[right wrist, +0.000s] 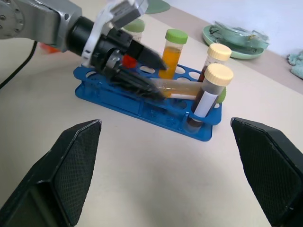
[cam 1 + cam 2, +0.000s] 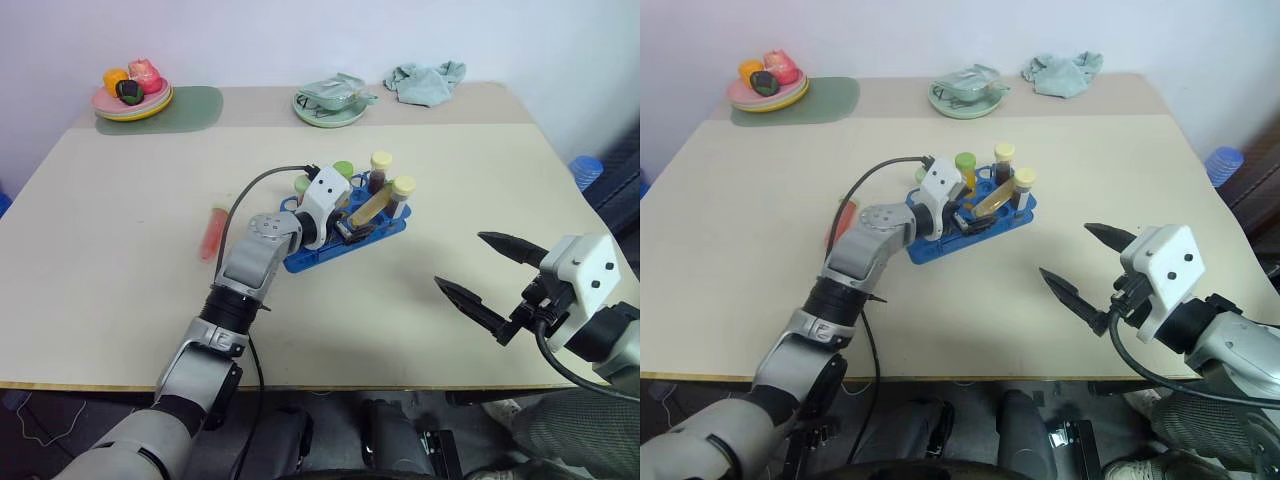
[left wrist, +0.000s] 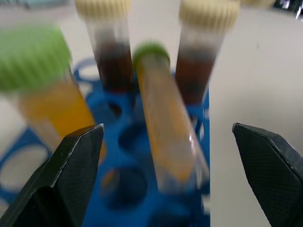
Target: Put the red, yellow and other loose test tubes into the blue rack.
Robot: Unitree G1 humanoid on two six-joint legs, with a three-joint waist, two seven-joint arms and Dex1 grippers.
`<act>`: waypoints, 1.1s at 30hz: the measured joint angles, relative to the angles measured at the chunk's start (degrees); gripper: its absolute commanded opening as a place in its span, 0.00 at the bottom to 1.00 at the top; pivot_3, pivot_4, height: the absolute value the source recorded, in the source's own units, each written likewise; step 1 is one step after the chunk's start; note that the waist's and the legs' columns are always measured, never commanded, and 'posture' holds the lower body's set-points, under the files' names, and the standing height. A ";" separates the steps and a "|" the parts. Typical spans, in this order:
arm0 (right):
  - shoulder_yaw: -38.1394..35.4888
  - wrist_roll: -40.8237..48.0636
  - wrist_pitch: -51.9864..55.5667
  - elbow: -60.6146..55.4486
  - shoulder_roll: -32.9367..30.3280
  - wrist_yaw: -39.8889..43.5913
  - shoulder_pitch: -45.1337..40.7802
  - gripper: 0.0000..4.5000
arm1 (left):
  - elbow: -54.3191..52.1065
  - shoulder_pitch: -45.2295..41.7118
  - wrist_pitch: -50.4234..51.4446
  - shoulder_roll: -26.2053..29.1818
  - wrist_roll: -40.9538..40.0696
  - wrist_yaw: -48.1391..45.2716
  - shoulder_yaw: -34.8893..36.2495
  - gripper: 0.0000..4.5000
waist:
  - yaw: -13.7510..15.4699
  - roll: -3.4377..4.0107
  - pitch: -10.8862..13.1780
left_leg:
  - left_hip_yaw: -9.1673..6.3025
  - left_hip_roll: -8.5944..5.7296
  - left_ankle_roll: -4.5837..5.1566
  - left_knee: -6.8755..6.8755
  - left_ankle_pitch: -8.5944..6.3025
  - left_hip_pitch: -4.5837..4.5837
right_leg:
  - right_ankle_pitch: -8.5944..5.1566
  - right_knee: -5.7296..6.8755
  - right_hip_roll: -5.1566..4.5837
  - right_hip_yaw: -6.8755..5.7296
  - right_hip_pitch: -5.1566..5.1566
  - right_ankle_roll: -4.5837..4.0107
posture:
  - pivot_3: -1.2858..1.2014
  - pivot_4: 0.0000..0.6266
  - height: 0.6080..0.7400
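Your left gripper (image 1: 142,71) stood wide open over the blue rack (image 1: 142,106), its yellow tube (image 3: 165,127) lying slanted, unseated; right gripper (image 2: 490,275) waited open.

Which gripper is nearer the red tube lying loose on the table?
Left. The left gripper is at the blue rack, some way right of the red tube; the right gripper hovers far across the table.

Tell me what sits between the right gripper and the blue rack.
Nothing: bare table separates the right gripper from the blue rack, seen in both eye views.
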 measured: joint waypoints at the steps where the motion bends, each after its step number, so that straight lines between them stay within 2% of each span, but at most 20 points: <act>1: 0.00 -0.06 -0.01 0.03 0.00 0.05 0.01 1.00 | -0.51 0.00 0.74 0.01 0.00 -0.05 -0.13 0.99 | 0.01 0.00 0.00 | 0.00 0.00 0.00 0.00 0.00 0.00 | 0.00 0.00 0.00 0.00 0.00 0.00 | 0.52 0.24 1.00; 7: 0.00 -0.41 -0.07 0.04 0.15 0.36 0.55 1.00 | -0.93 -0.01 2.51 -0.24 0.05 0.76 -1.60 0.99 | -0.04 0.00 0.00 | 0.00 0.00 0.00 0.00 0.00 0.00 | 0.00 0.00 0.00 0.00 0.00 0.00 | 0.52 0.24 1.00; 9: 0.00 -0.61 -0.07 0.03 0.30 0.38 0.69 1.00 | -0.86 -0.01 2.86 -0.38 0.50 1.27 -1.97 0.88 | -0.03 0.00 0.00 | 0.00 0.00 -0.01 0.00 0.00 0.00 | 0.00 0.00 0.00 0.00 0.00 0.00 | 0.52 0.24 1.00; 11: 0.00 -0.65 -0.07 0.03 0.46 0.38 0.72 1.00 | -0.84 -0.01 2.86 -0.46 0.61 1.74 -2.00 0.71 | -0.02 0.00 0.00 | 0.00 0.00 0.00 0.00 0.00 0.00 | 0.00 0.00 -0.01 0.00 0.00 0.00 | 0.52 0.24 1.00; 19: 0.00 -0.67 -0.07 0.03 0.63 0.38 0.77 1.00 | 0.79 -0.54 1.55 -1.44 0.77 4.20 -1.93 0.71 | 0.01 0.00 0.00 | 0.00 0.00 0.00 0.00 0.00 0.00 | 0.00 0.00 -0.01 0.00 0.00 0.00 | 0.52 0.24 1.00; 20: 0.00 -0.67 -0.07 0.03 0.65 0.38 0.77 1.00 | 1.00 -0.65 1.52 -1.52 0.82 4.39 -1.94 0.62 | 0.00 0.00 0.00 | 0.00 0.00 -0.01 0.00 0.00 0.00 | 0.00 0.00 -0.01 0.00 0.00 0.00 | 0.52 0.24 1.00; 21: 0.00 -0.66 -0.07 0.03 0.66 0.38 0.78 1.00 | 1.12 -0.72 1.44 -1.53 0.90 4.47 -1.95 0.59 | -0.01 0.00 0.00 | 0.00 0.00 0.00 0.00 0.00 0.00 | 0.00 0.00 -0.01 0.00 0.00 0.00 | 0.52 0.24 1.00; 22: 0.00 -0.67 -0.07 0.03 0.67 0.38 0.77 1.00 | 1.34 -0.82 1.17 -1.54 0.97 4.56 -1.95 0.52 | -0.01 0.00 0.00 | 0.00 0.00 -0.01 0.00 0.00 0.00 | 0.00 0.00 -0.01 0.00 0.00 0.00 | 0.52 0.24 1.00; 24: 0.00 -0.67 -0.07 0.03 0.67 0.37 0.77 1.00 | 1.64 -0.84 0.67 -1.55 1.06 4.97 -1.95 0.32 | 0.01 0.00 0.00 | 0.00 0.00 -0.01 0.00 0.00 0.00 | 0.00 0.00 -0.01 0.00 0.00 0.00 | 0.52 0.24 1.00; 33: 0.00 -0.66 -0.07 0.03 0.68 0.36 0.75 1.00 | 1.91 -0.90 0.45 -1.61 1.15 5.45 -1.82 0.32 | 0.01 0.00 0.00 | 0.00 0.00 -0.01 0.00 0.00 0.00 | 0.00 -0.01 -0.01 0.00 0.00 0.00 | 0.52 0.24 1.00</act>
